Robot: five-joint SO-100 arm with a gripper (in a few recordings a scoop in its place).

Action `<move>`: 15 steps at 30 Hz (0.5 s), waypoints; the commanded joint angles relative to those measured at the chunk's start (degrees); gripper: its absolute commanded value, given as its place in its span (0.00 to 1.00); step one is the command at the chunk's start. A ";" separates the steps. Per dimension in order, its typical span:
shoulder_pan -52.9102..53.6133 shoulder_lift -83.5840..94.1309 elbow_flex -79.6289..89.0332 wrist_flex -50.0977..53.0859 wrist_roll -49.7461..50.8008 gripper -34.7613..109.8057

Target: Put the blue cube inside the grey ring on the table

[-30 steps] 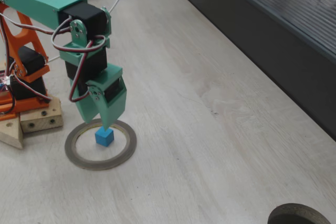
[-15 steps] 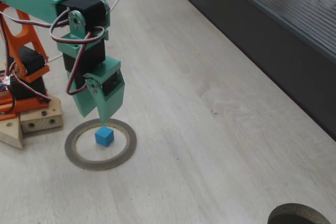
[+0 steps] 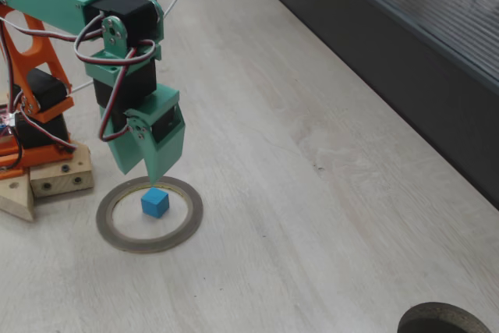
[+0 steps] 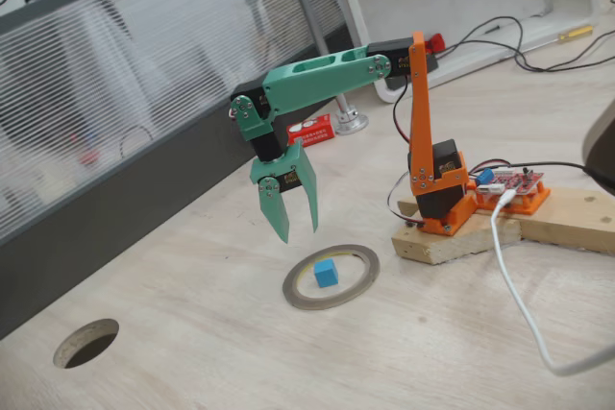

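My gripper [image 4: 297, 228] hangs above the table [image 3: 327, 216] with its jaws apart and nothing between them, tips clear of the grey ring [image 3: 149, 214]. The blue cube [image 3: 154, 203] sits flat inside the ring, touching no part of its rim [image 4: 326, 273]. Bare wood surrounds the ring; my wooden base block [image 3: 56, 178] stands just beside it.

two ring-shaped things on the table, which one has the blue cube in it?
The thin flat grey ring beneath the gripper: the blue cube sits inside it. The darker, thicker ring at the picture's bottom edge is cut off.
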 commanded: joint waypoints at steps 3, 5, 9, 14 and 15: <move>-0.35 1.49 -0.79 1.05 0.53 0.39; -0.35 1.58 -0.79 1.05 0.53 0.34; -0.35 1.67 -0.79 1.05 0.53 0.24; -0.44 1.67 -0.79 1.05 0.53 0.24; -0.44 1.67 -0.79 1.05 0.53 0.24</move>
